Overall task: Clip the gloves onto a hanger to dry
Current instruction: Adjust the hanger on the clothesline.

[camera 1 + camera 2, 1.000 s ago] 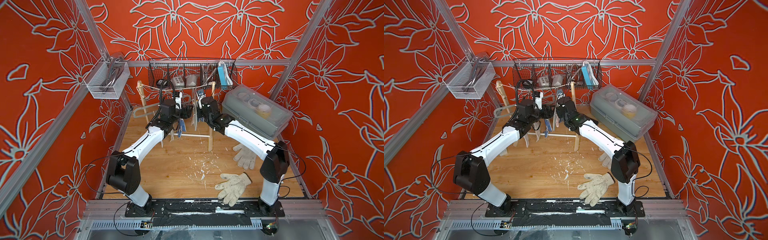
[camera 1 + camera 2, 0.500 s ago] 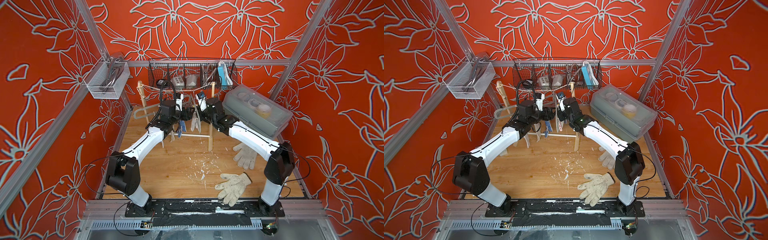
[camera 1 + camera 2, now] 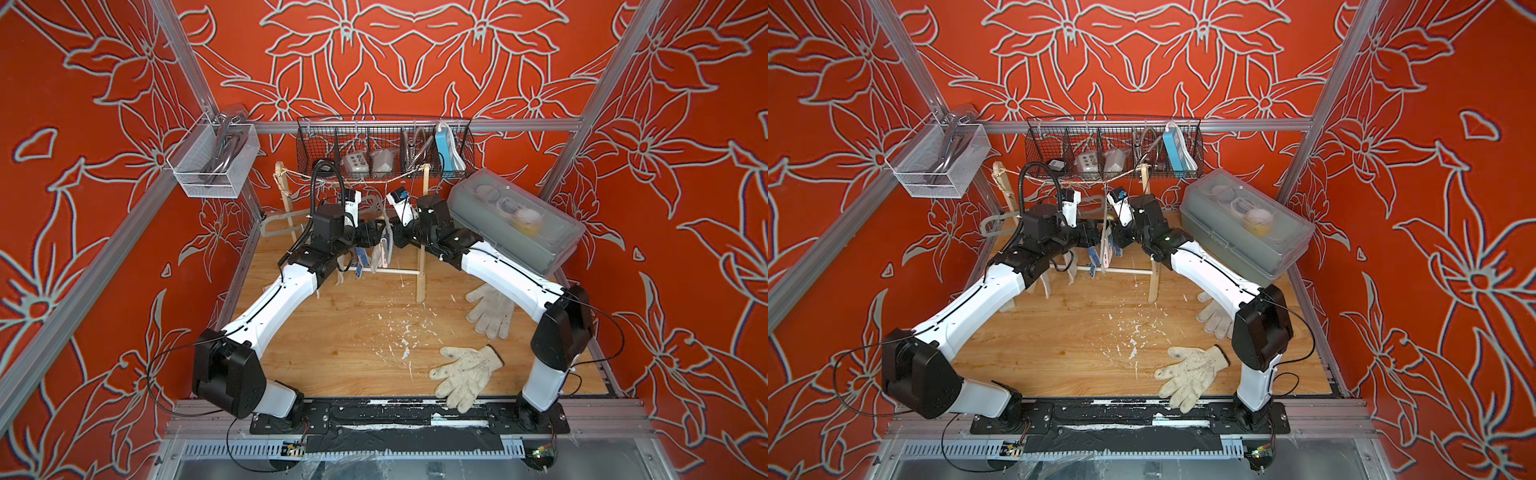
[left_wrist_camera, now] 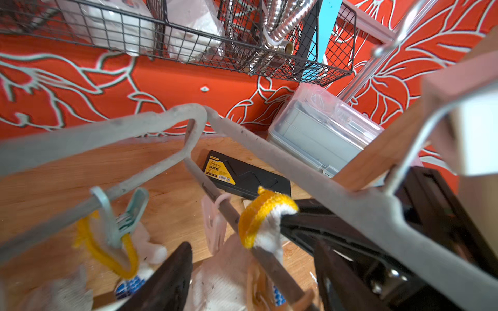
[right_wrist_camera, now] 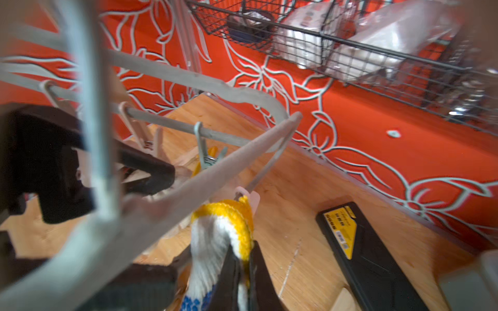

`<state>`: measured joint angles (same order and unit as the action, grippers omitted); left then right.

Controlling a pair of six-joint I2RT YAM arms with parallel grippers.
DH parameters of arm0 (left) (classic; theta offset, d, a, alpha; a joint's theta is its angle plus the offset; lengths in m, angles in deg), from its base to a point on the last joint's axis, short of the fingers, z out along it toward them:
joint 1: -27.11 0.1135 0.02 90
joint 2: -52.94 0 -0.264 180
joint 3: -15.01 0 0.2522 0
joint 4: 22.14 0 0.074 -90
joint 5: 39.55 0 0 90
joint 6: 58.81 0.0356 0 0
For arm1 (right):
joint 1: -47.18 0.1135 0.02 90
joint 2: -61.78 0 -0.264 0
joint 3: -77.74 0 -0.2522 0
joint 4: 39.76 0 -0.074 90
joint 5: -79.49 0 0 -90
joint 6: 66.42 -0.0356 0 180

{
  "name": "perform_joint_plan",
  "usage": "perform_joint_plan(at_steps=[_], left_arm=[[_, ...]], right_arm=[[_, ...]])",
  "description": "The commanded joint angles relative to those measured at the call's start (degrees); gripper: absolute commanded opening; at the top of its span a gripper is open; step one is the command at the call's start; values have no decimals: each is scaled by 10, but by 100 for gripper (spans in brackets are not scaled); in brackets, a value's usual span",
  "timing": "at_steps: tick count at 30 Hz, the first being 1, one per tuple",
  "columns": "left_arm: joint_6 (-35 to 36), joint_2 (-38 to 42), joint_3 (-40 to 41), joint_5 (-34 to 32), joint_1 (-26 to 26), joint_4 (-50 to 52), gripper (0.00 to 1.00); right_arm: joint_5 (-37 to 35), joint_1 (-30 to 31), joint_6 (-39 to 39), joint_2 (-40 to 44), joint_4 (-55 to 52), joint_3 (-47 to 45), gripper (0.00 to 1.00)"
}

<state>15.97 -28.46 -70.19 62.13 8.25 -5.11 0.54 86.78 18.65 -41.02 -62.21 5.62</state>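
Movement over the last second belongs to both arms: your right arm has reached further in toward the hanger (image 4: 269, 150), its elbow swinging outward, then settled; your left arm has shifted too. That brings the held glove (image 5: 221, 229) up to the bar, so I judge you are at the presenting step, with the clipping itself not yet done.

Your right gripper (image 5: 242, 253) is pinched tight on that glove's cuff; the yellow edge sits just beside the pink clip (image 4: 214, 231), at or against the bar. Your left gripper (image 4: 253, 243) stands wide apart with nothing held, a finger on either side of the pink clip; whether they touch it you cannot tell.

The held glove is off-white knit, yellow at the cuff, blue-dotted lower down, bunched where it is gripped. One like it already hangs from the teal clip (image 4: 118, 215); a soiled glove (image 3: 465, 376) lies on the table (image 3: 332, 332) near the front edge, and a second glove (image 3: 490, 309) lies beside your right arm, both well apart from the hanger.
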Motion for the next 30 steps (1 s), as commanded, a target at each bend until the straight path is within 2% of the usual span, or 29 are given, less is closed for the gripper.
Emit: perform_joint_plan(at_steps=[1, 9, 18, 23, 26, 30], left_arm=[[7, 21, 10, 7, -4, 38, 71], [-25, 40, 27, 26, -14, 47, 71], [-27, 15, 22, 28, -20, 23, 71], [-10, 9, 8, 26, -14, 30, 72], [-8, 15, 10, 27, 14, 36, 73], [0, 27, 8, 68, 36, 36, 74]], right_arm=[[70, 1, -19, 12, -16, 5, 0], [65, 1, -29, -15, -13, 24, 0], [-15, 0, -16, -64, -71, 80, 0], [20, -6, -18, -79, -77, 98, 0], [46, -9, -16, -78, -67, 92, 0], [66, -10, -16, -83, -65, 96, 0]])
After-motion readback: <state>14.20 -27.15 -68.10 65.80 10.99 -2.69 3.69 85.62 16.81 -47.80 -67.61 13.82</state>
